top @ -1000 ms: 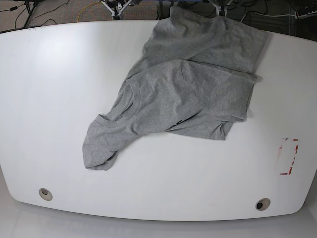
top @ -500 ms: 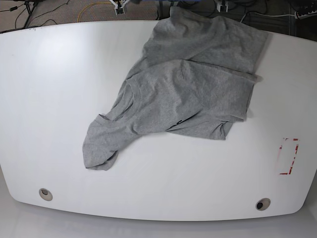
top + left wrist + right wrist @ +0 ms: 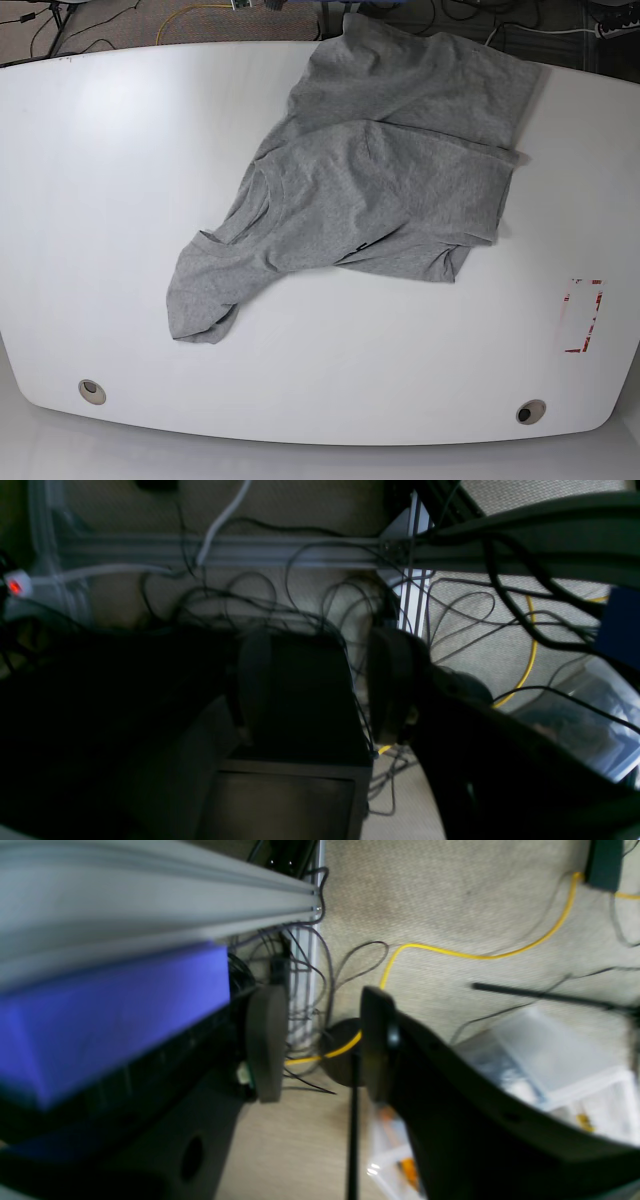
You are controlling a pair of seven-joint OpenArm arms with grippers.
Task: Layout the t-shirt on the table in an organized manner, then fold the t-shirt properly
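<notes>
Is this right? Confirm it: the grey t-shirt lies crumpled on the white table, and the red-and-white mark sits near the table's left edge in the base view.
Not quite. The t-shirt does lie crumpled on the table, but the base view shows the red-and-white mark near the table's right edge, not its left. The rest of the statement stands.

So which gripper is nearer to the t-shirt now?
Cannot tell. Left gripper and right gripper both hang over the floor cables, off the table; the t-shirt lies on it, in neither wrist view.
</notes>
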